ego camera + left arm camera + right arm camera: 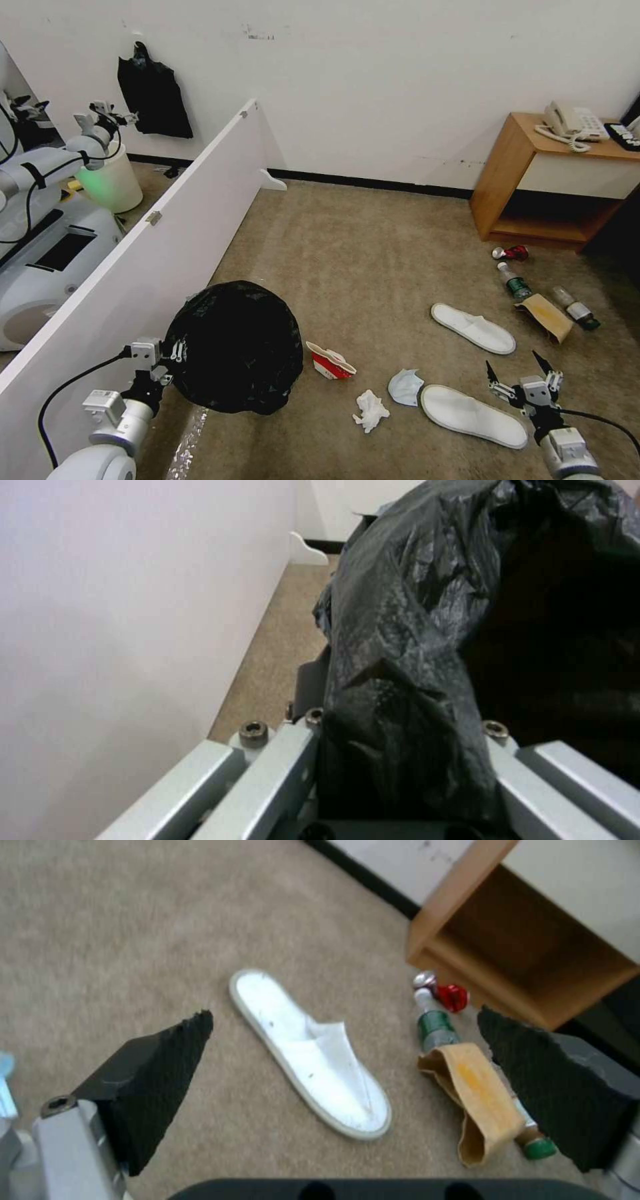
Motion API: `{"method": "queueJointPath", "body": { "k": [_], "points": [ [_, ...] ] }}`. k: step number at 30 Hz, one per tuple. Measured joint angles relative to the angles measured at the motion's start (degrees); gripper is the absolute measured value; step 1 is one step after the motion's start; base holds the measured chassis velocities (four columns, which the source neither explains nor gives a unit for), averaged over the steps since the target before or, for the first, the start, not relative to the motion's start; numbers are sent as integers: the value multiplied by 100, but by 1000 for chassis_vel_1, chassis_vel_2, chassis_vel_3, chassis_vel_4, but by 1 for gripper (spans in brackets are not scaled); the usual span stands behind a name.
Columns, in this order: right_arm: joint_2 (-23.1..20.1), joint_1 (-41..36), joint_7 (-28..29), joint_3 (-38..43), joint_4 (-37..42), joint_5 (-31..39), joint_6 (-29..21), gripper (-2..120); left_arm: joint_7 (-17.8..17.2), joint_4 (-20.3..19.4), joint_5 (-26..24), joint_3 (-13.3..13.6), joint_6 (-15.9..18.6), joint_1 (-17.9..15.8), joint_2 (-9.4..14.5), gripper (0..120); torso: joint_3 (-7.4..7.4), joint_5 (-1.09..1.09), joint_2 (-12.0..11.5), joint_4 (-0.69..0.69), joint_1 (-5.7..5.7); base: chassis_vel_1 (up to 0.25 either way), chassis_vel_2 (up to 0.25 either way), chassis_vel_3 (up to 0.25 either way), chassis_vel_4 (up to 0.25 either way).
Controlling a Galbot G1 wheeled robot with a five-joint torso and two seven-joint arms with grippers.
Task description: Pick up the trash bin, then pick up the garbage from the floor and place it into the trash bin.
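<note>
Floor (373, 253): beige carpet is seen across the room, bounded on the robot's left by a long white partition (153, 267).
Nightstand (533, 180): a wooden unit is stood against the far wall on the right, with a beige telephone (570, 123) carried on its top.
Trash bin (235, 347): its black-bag-lined rim is gripped at the left edge, just beside the partition, and the bin is tipped so its dark opening is turned toward the camera; whether it is clear of the carpet cannot be told.
Left gripper (175, 350): its jaws are clenched on the crinkled black liner at the bin's rim, as seen close up in the left wrist view.
Right gripper (520, 373): it is held low at the right, above the near slipper, with its jaws spread wide and nothing between them.
Slippers: the near slipper (473, 415) is laid by the right gripper; the far slipper (473, 328) is laid beyond it, apart.
Brown paper bag (545, 317): it is laid flat between two bottles (515, 280), partly over one.
Red-white carton (330, 362): it is laid crushed just right of the bin.
Tissue wad and face mask: one tissue (370, 410) is laid near the carton, a light-blue face mask (405, 387) touching the near slipper's end.
Red can (512, 253): it is laid near the nightstand's foot.
</note>
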Motion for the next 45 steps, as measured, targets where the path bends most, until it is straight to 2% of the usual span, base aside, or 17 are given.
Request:
{"method": "queueJointPath", "body": {
  "k": [4, 9, 12, 13, 15, 17, 18, 19, 20, 23, 24, 27, 29, 30, 33, 42, 45],
  "points": [
    [-460, 30, 23, -294, -33, 269, -301, 100, 27, 32, 22, -2, -5, -41, -53, 4, -1, 0, 0, -1, 0, 0, 0, 0, 0],
    [-807, 28, 27, -449, 23, 483, -601, 100, 57, 42, 69, -2, -18, -47, -123, 4, -1, 1, 0, -2, 0, 0, 0, 0, 0],
    [-1411, 19, -6, -639, 156, 968, -1031, 100, 139, 45, 169, -3, -33, -37, -188, 4, 0, 1, 0, 0, -1, 0, 0, 0, 0],
    [-1411, 19, -6, -639, 156, 968, -1031, 100, 139, 45, 169, -3, -33, -37, -188, 4, 0, 1, 0, 0, -1, 0, 0, 0, 0],
    [-1914, -34, -227, -671, 248, 1313, -1397, 100, 146, 73, 197, -2, -49, -60, -208, 4, 0, 0, 0, 0, 0, 0, 0, 0, 0],
    [-1914, -34, -227, -671, 248, 1313, -1397, 100, 146, 73, 197, -2, -49, -60, -208, 4, 0, 0, 0, 0, 0, 0, 0, 0, 0],
    [-2302, -92, -419, -701, 300, 1693, -1652, 100, 148, 95, 206, -5, -70, -86, -226, 4, -1, -2, -1, -1, -1, 0, 0, 0, 0],
    [-2302, -92, -419, -701, 300, 1693, -1652, 100, 148, 95, 206, -5, -70, -86, -226, 4, -1, -2, -1, -1, -1, 0, 0, 0, 0],
    [-2611, -145, -598, -749, 354, 2050, -1879, 100, 150, 111, 206, -23, -87, -94, -237, 4, 0, 6, -1, -3, 0, 0, 0, 0, 0],
    [-2984, -176, -793, -782, 404, 2418, -2129, 100, 155, 155, 206, -33, -120, -115, -251, 4, 0, -6, 0, 0, -1, 0, 0, 0, 0],
    [-3185, -217, -972, -775, 425, 2651, -2341, 100, 161, 207, 206, -30, -135, -156, -256, 4, 0, -1, 0, 1, -1, 0, 0, 0, 0],
    [-3324, -243, -1094, -769, 423, 2810, -2486, 100, 171, 241, 207, -26, -153, -185, -271, 4, 0, 4, 0, -1, 0, 0, 0, 0, 0],
    [-3608, -229, -1389, -765, 362, 3121, -2831, 100, 216, 290, 213, -27, -201, -198, -321, 4, 0, -2, -1, -2, -1, 0, 0, 0, 0],
    [-3608, -229, -1389, -765, 362, 3121, -2831, 100, 216, 290, 213, -27, -201, -198, -321, 4, 0, -2, -1, -2, -1, 0, 0, 0, 0],
    [-3877, -133, -1710, -777, 274, 3604, -3298, 100, 259, 315, 225, -53, -267, -190, -375, 4, 0, -2, 0, 0, -1, 0, 0, 0, 0],
    [-3940, 113, -1930, -982, 161, 3940, -3658, 100, 287, 311, 263, -55, -273, -205, -468, 4, 0, -1, 0, -2, 0, 0, 0, 0, 0],
    [-3832, 452, -1916, -1375, 39, 4025, -3709, 100, 313, 252, 275, -64, -273, -195, -481, 4, 0, -2, 0, -2, 0, 0, 0, 0, 0]
  ]
}}
